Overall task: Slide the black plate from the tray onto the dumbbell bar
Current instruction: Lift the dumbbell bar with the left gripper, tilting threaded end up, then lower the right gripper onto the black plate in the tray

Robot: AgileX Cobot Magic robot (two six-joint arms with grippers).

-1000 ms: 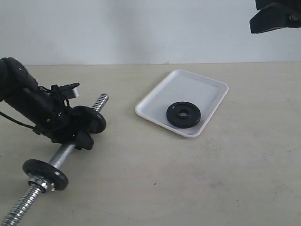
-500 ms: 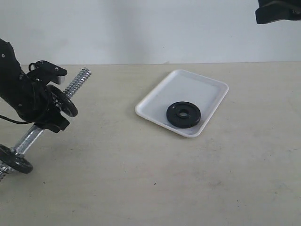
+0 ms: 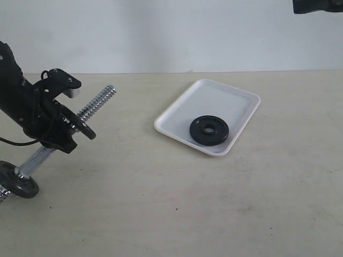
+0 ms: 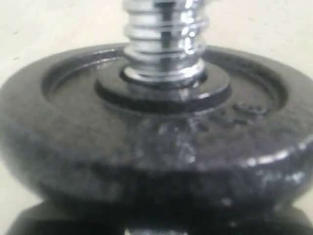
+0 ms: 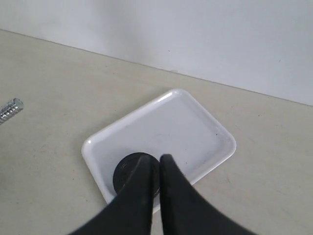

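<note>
The black plate (image 3: 209, 130) lies flat in the near part of the white tray (image 3: 225, 99). At the left, my left gripper (image 3: 63, 124) is shut on the dumbbell bar (image 3: 96, 104) and holds it tilted, threaded end up and toward the tray. One black disc (image 3: 81, 126) sits on the bar just past the fingers, and another (image 3: 20, 186) is lower down. The left wrist view is filled by that disc (image 4: 156, 147) and the threaded end (image 4: 164, 34). My right gripper (image 5: 155, 157) is shut and empty, high above the plate (image 5: 124, 174) and tray (image 5: 190, 127).
The beige tabletop (image 3: 177, 203) runs back to a white wall. In the exterior view only a corner of the right arm (image 3: 316, 5) shows at the top right. The bar's tip (image 5: 10, 110) peeks into the right wrist view.
The left arm carried the bar leftward and raised it; since half a second ago its threaded end has swung slightly toward the tray. The right gripper rose almost out of the exterior view.
</note>
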